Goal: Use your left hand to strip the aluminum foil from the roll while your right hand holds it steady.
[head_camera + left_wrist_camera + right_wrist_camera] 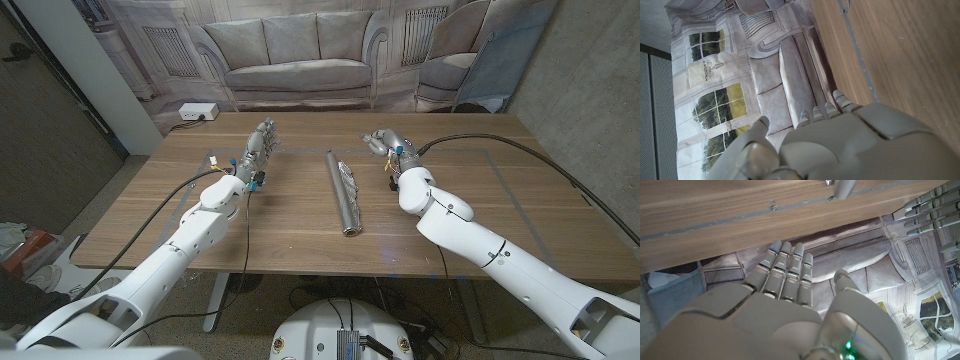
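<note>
Your left hand (258,150) stood empty, fingers apart, well left of the roll (343,192); the roll lay mid-table, untouched. Your right hand (388,148), also empty but only part open, waited just right of it. Nothing was started: the right must grip first. The right wrist view showed only the roll's end (842,187).

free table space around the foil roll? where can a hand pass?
Bare wood lies between the left hand and the foil roll, and between the roll and the right hand. The table is bare along its right side and near edge. Nowhere is crowded.
</note>
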`<state>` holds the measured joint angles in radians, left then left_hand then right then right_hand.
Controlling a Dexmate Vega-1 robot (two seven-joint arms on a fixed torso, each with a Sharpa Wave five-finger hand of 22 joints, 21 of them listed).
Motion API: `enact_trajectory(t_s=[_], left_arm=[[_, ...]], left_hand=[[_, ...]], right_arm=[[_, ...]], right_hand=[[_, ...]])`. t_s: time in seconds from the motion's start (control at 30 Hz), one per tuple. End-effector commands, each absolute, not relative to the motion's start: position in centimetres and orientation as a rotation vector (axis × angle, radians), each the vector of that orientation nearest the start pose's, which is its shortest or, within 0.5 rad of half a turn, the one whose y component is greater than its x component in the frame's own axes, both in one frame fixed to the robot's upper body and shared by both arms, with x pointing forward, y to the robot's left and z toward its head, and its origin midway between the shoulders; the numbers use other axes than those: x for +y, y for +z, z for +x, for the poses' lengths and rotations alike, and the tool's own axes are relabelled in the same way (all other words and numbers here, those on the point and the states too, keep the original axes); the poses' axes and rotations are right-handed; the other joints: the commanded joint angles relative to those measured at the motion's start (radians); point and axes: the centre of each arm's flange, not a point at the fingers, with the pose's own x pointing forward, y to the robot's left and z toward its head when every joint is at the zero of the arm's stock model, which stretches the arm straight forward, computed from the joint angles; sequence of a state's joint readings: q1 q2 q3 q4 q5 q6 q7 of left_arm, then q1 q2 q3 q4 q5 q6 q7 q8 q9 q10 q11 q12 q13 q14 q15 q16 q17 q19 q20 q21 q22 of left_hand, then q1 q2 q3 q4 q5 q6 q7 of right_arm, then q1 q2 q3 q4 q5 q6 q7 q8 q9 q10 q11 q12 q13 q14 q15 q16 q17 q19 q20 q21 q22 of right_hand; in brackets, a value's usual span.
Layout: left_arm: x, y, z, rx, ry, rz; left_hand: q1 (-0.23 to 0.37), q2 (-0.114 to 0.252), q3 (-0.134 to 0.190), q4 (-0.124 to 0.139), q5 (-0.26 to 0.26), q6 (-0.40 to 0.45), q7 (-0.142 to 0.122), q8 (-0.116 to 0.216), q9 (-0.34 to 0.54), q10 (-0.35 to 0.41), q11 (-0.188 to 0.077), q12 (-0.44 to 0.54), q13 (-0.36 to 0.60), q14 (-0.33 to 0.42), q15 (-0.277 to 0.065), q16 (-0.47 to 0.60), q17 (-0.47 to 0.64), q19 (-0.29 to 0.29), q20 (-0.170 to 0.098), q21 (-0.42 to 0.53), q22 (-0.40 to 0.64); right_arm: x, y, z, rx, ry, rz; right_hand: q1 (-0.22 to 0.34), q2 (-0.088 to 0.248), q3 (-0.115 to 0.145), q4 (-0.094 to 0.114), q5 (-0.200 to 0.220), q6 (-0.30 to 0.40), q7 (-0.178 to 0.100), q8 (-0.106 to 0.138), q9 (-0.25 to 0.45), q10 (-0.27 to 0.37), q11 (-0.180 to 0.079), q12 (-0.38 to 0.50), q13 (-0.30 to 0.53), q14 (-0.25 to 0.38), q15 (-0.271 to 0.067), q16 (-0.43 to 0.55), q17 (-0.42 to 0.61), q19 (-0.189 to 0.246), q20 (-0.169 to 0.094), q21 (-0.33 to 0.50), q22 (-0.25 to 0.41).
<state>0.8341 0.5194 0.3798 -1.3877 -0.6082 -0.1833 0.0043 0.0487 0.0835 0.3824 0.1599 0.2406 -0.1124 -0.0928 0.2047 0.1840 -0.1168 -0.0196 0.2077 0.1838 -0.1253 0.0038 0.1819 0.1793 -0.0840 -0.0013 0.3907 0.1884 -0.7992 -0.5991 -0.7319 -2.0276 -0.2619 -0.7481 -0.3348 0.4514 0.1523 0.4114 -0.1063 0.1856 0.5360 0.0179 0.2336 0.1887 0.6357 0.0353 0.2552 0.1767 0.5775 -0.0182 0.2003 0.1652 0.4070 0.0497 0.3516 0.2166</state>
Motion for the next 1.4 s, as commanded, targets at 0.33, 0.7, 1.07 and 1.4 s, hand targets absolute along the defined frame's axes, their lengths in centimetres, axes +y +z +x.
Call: enact_trajectory(t_s=[0.33,0.7,1.07,1.4], left_arm=[[26.7,-1.5,64.9,-0.563,-0.248,-0.007],[26.6,-1.7,65.2,-0.554,-0.247,-0.003],[26.6,-1.4,65.4,-0.554,-0.247,-0.001],[26.6,-1.3,65.5,-0.552,-0.249,0.003]], left_hand=[[0.004,0.039,-0.004,0.0,0.002,0.005,0.0,-0.002,0.004,0.005,0.004,0.001,0.004,-0.002,-0.002,0.006,0.002,-0.006,0.008,-0.004,0.004],[0.005,0.039,-0.004,0.0,0.002,0.005,0.001,-0.003,0.005,0.005,0.004,0.0,0.004,-0.001,-0.002,0.006,0.002,-0.005,0.007,-0.005,0.005],[0.006,0.041,-0.004,0.0,0.002,0.006,0.003,-0.005,0.005,0.005,0.006,-0.001,0.004,-0.004,-0.005,0.005,0.002,-0.004,0.007,-0.007,0.005],[0.006,0.042,-0.004,0.001,0.003,0.006,0.004,-0.006,0.005,0.006,0.006,-0.001,0.005,-0.004,-0.007,0.005,0.002,-0.004,0.006,-0.008,0.005]], right_arm=[[-9.3,0.1,54.3,-0.437,-0.4,-1.229],[-7.5,-0.5,54.4,-0.378,-0.49,-1.365],[-6.0,-1.2,54.6,-0.381,-0.497,-1.414],[-4.6,-1.9,55.0,-0.387,-0.473,-1.461]], right_hand=[[0.038,-0.062,-0.007,-0.037,-0.006,0.06,-0.031,0.003,0.004,0.055,-0.028,0.003,0.004,0.041,-0.039,-0.009,0.004,0.034,-0.004,0.02,0.0],[0.074,-0.089,-0.015,-0.051,-0.01,0.077,-0.062,-0.003,0.006,0.071,-0.044,-0.002,0.006,0.056,-0.077,-0.009,0.008,0.043,-0.015,0.027,0.0],[0.059,-0.117,-0.05,-0.036,-0.005,0.109,-0.078,0.0,0.01,0.112,-0.054,0.006,0.014,0.103,-0.109,0.012,0.025,0.063,-0.04,0.042,0.003],[0.076,-0.159,-0.079,-0.045,0.008,0.142,-0.095,0.007,0.014,0.148,-0.066,0.021,0.027,0.123,-0.13,0.018,0.033,0.082,-0.064,0.064,0.014]])
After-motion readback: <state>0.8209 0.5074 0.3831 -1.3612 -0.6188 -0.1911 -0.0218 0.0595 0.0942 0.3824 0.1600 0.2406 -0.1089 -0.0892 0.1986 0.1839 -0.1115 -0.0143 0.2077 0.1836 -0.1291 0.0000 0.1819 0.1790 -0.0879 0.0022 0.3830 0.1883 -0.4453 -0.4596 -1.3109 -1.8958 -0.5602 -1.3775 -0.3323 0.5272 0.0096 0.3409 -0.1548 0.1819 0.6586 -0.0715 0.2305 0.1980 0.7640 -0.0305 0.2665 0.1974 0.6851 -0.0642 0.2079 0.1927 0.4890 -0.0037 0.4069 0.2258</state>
